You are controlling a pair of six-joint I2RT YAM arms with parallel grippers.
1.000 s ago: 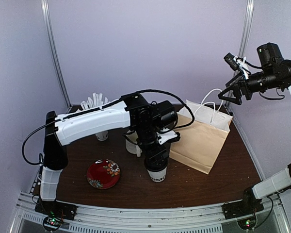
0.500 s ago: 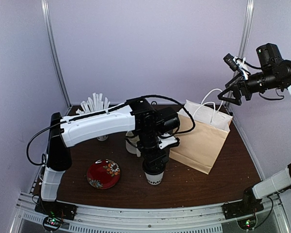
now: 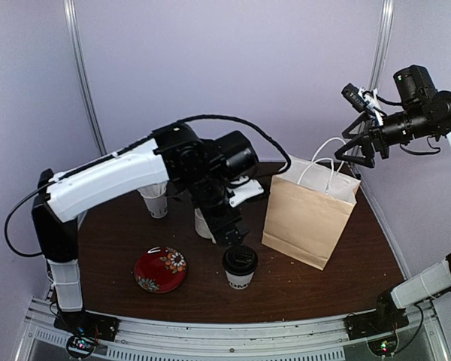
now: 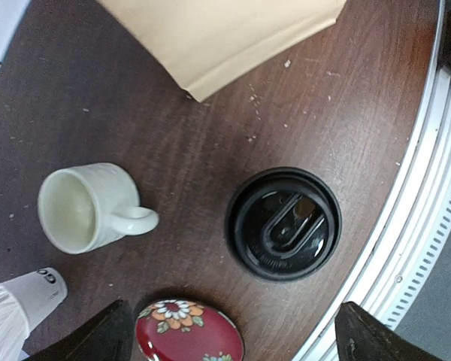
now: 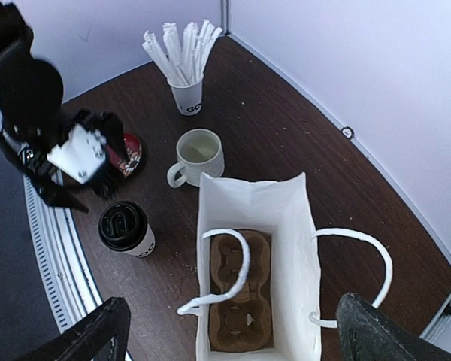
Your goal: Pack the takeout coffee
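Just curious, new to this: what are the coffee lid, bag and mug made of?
The lid looks like glossy black plastic: moulded ridges catch light. The bag seems matte brown paper, sharply creased. The mug is likely glazed ceramic: thick cream wall, soft sheen.

The whole counter (image 3: 323, 286) is seen from a fixed camera set high behind its near edge and tilted downward. The left wrist view is aimed straight down from close above the lidded cup (image 4: 283, 223). The right wrist view is taken from far higher, down into the paper bag (image 5: 248, 203). The lidded cup, the mug (image 4: 90, 208) and the paper bag are shared by all three.
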